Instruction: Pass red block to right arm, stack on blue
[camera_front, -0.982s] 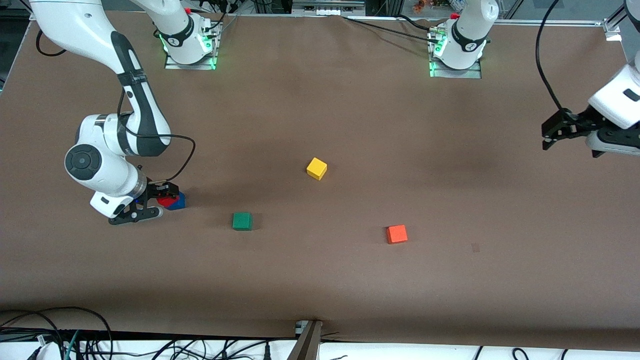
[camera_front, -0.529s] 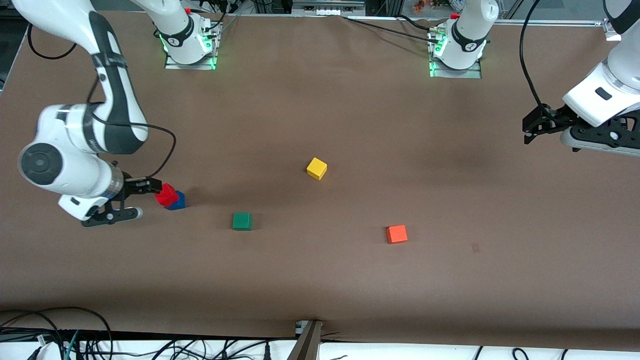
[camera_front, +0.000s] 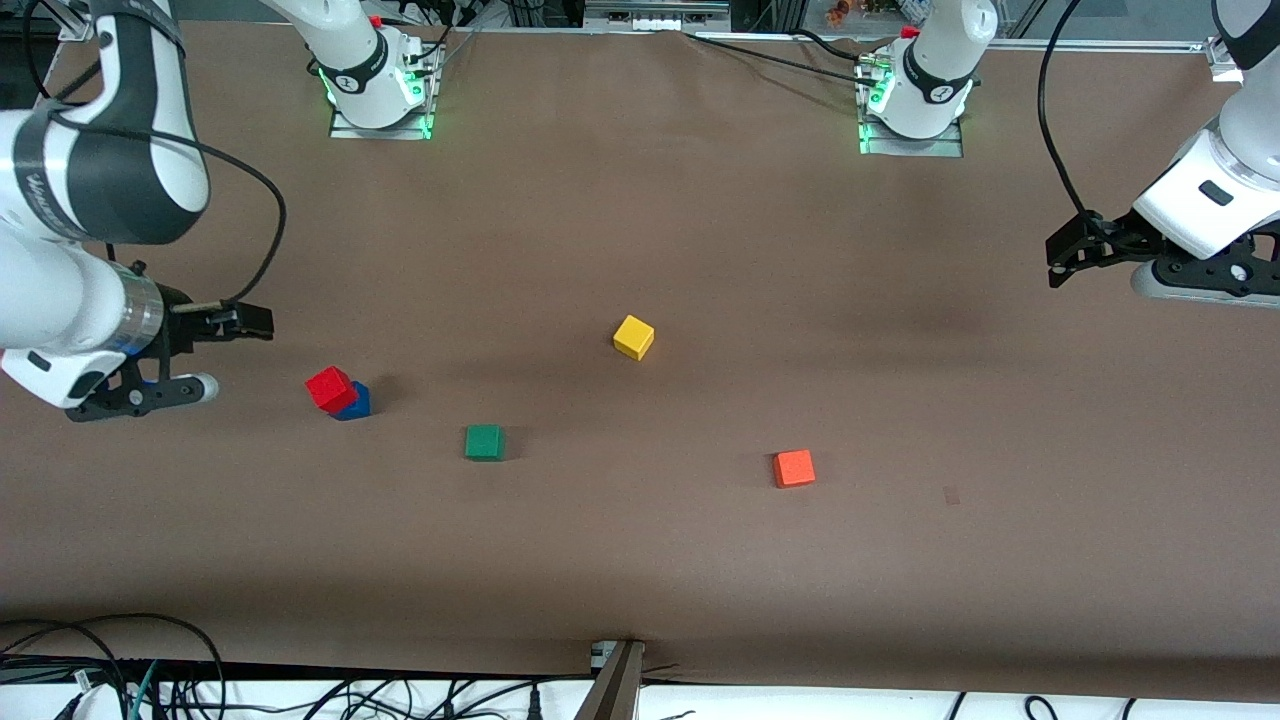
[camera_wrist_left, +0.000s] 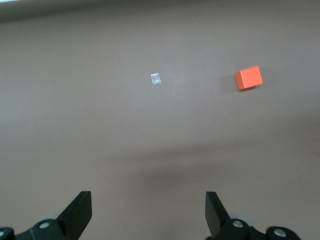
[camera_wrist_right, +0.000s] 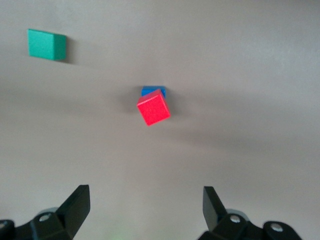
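Worktop (camera_front: 640, 560), brown, three stray cubes. Right pincer (camera_front: 205, 355) wide, empty, raised over the right arm's end, just beside the stack. Left pincer (camera_front: 1068, 262) wide, empty, waiting at its own end. Red block (camera_front: 331, 388) sits skewed on the blue (camera_front: 355, 404). Stacking looks done; next, retreat clear without nudging.

Red block (camera_front: 331, 388) atop blue (camera_front: 355, 403) — released
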